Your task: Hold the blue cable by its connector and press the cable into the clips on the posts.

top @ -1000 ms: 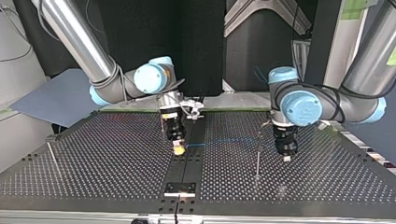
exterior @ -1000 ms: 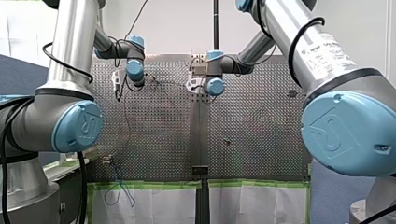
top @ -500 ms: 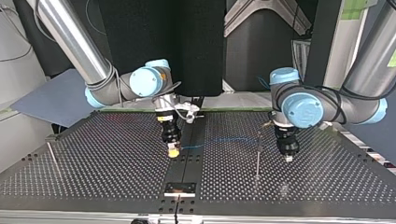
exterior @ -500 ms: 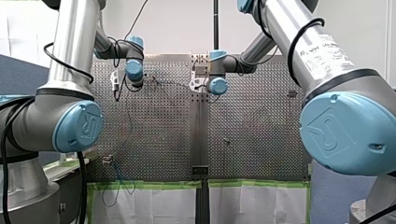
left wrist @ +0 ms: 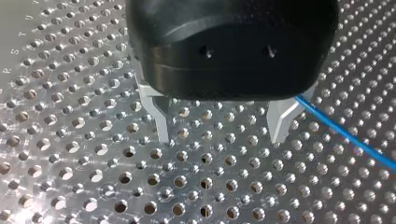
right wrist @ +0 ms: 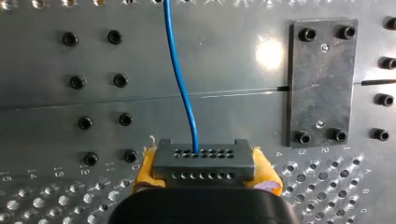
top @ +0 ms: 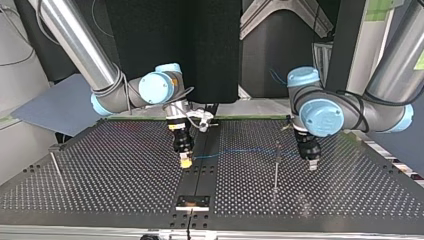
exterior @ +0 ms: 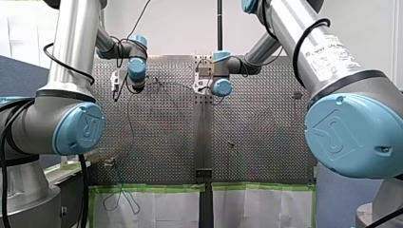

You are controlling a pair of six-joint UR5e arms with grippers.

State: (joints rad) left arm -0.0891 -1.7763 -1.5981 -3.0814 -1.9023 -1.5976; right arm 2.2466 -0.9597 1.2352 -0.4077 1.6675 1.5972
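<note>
My right gripper (right wrist: 204, 164) has its yellow pads (right wrist: 145, 169) shut on a dark grey connector (right wrist: 203, 154), low over the table's centre seam. The thin blue cable (right wrist: 180, 70) leaves the connector and runs ahead of it. In the top view my right gripper (top: 186, 161) hangs left of centre, and the cable (top: 240, 151) stretches right, past a thin post (top: 276, 167), toward my left gripper (top: 312, 164). My left gripper (left wrist: 220, 123) stands open over the perforated plate, nothing between its metal fingers (left wrist: 160, 116). The cable (left wrist: 345, 135) passes just outside one finger.
A second thin post (top: 55, 165) stands at the top view's left. A small screwed metal plate (right wrist: 322, 81) lies across the seam, to the right of my right gripper in its wrist view. In the front view further posts (exterior: 231, 144) rise from the table, and slack cable (exterior: 121, 197) hangs over its near edge.
My left gripper has opened, let go of the cable and shifted slightly toward the top view's right. My right gripper moved a little to the top view's left with the connector, then held still.
</note>
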